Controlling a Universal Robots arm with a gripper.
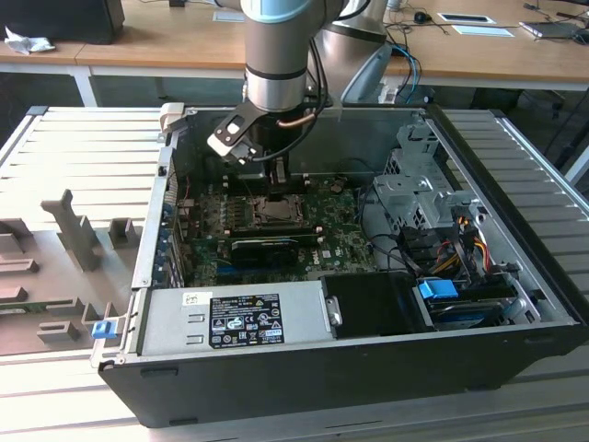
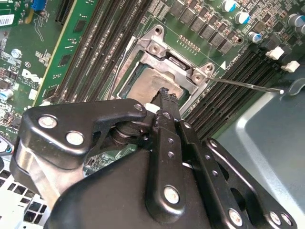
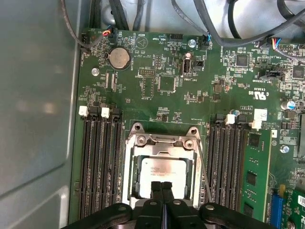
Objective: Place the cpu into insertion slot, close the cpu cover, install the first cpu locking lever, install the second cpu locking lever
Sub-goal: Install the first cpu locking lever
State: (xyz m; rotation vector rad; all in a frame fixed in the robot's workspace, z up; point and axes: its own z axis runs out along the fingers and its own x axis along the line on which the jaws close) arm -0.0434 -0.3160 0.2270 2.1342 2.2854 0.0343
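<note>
The cpu (image 3: 164, 168), a pale silvery square, lies flat in the socket on the green motherboard, so the insertion slot's pin field is hidden beneath it. The cpu cover (image 3: 162, 141), a dull silver frame, lies down around the chip, also visible in the second wrist view (image 2: 177, 61). My gripper (image 3: 162, 187) is shut with nothing between its black fingers, its tips just over the chip's near edge (image 2: 165, 97). A thin locking lever (image 2: 248, 85) sticks out beside the socket, and a second rod (image 3: 205, 171) runs along the cover's side. In the exterior view the gripper (image 1: 279, 181) hangs right above the socket (image 1: 273, 211).
Black memory slots (image 3: 97, 162) flank the socket on both sides. A long black expansion card (image 1: 267, 247) sits in front of it. The case's grey wall (image 3: 33, 95), cable bundles (image 3: 228, 28), the drive cage (image 1: 419, 189) and the power supply (image 1: 235, 318) hem in the board.
</note>
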